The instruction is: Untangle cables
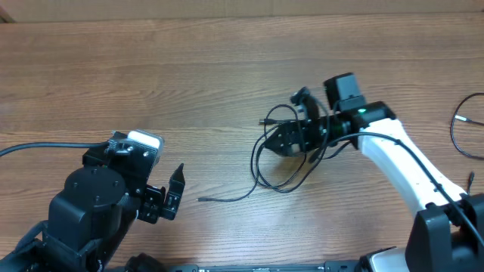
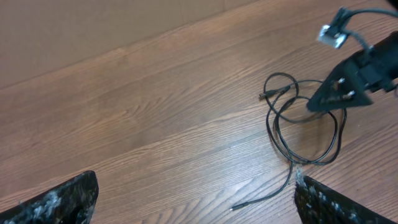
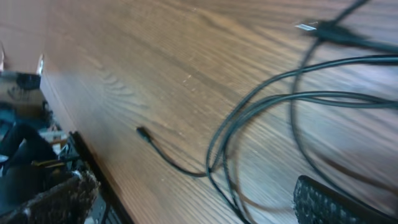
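The cables (image 1: 254,166) lie as a loose knot of loops on the wooden counter (image 1: 151,75), right of centre, with one long end trailing toward the near edge and finishing in a small plug (image 1: 202,199), and a silvery plug (image 3: 306,26) poking out at the far side of the knot. The right gripper (image 1: 291,121) hangs directly over the loops with its jaws spread wide and nothing between them; its wrist view shows only cords lying on the wood below. The left gripper (image 1: 175,193) sits high and well apart from the knot, near the trailing end, jaws also spread and empty. The step in hand looks like choosing a fresh hold, and it would go best by pinching a single strand where it lies apart from its neighbours, since the two cords running side by side under the right jaws would be easy to catch together. Pinning the trailing plug end with the left arm while the right draws one loop outward should open the knot instead of dragging the whole bundle. No box, tray or other container shows in any view.
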